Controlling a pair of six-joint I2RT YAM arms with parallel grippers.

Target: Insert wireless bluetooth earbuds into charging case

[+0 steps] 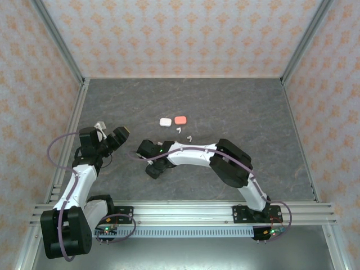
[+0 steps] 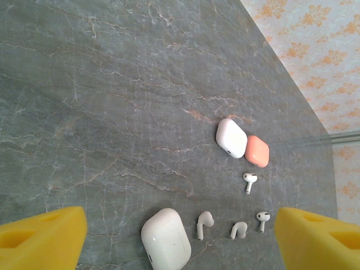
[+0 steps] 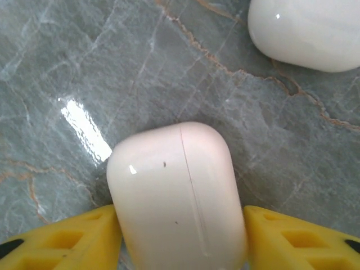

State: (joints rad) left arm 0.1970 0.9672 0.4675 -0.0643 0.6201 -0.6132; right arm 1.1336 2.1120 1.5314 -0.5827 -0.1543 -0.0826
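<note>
A white charging case (image 3: pixel 177 197) lies on the grey table between my right gripper's (image 3: pixel 180 225) yellow fingers (image 3: pixel 67 242), which press on both of its sides. From above, that gripper (image 1: pixel 147 153) sits left of the table's centre. A second white case (image 3: pixel 306 31) lies just beyond it. My left gripper (image 2: pixel 180 228) hangs open above the table with nothing between its fingers. Below it lie a large white case (image 2: pixel 166 239) and three white earbuds (image 2: pixel 204 224) (image 2: pixel 239 229) (image 2: pixel 262 219). Another earbud (image 2: pixel 250 181) lies further out.
A small white case (image 1: pixel 165 121) and a coral case (image 1: pixel 180 120) lie side by side mid-table, with two earbuds (image 1: pixel 179 130) (image 1: pixel 189 136) just in front. Patterned walls and metal rails (image 1: pixel 73 129) enclose the table.
</note>
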